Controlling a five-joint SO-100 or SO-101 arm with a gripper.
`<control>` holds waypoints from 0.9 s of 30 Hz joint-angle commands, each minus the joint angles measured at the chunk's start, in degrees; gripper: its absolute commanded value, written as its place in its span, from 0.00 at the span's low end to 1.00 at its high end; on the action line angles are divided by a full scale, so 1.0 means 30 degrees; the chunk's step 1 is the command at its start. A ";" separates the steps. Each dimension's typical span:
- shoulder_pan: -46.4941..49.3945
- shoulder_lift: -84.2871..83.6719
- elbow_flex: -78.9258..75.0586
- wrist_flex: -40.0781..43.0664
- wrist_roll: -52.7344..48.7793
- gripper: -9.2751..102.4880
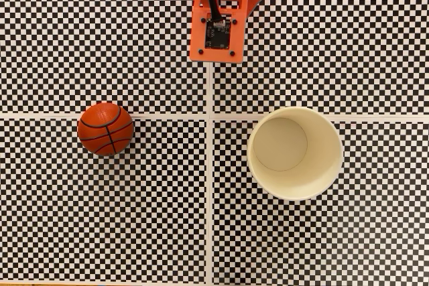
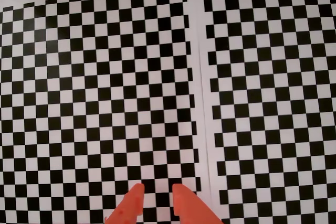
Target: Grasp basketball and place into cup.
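Resting on the black-and-white checkered sheets [image 1: 167,219], the small orange-red toy basketball with black seams [image 1: 105,128] sits at the left of the fixed view, well apart from the boxy orange arm [image 1: 218,15] at top centre. Round cream-white paper cup [image 1: 295,153]: upright, open mouth, at the right, empty inside. Orange two-finger gripper [image 2: 157,188], wrist view: fingertips slightly parted, holding nothing, over bare checkered sheet beside a white seam; ball nowhere near the fingers.
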 commanded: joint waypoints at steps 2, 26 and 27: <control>-0.0117 0.0234 0.0674 0.0146 -0.0059 0.08; 0.0264 -0.2314 -0.6943 0.1318 -0.2344 0.08; 0.0264 -0.3691 -0.8320 0.1582 -0.2344 0.08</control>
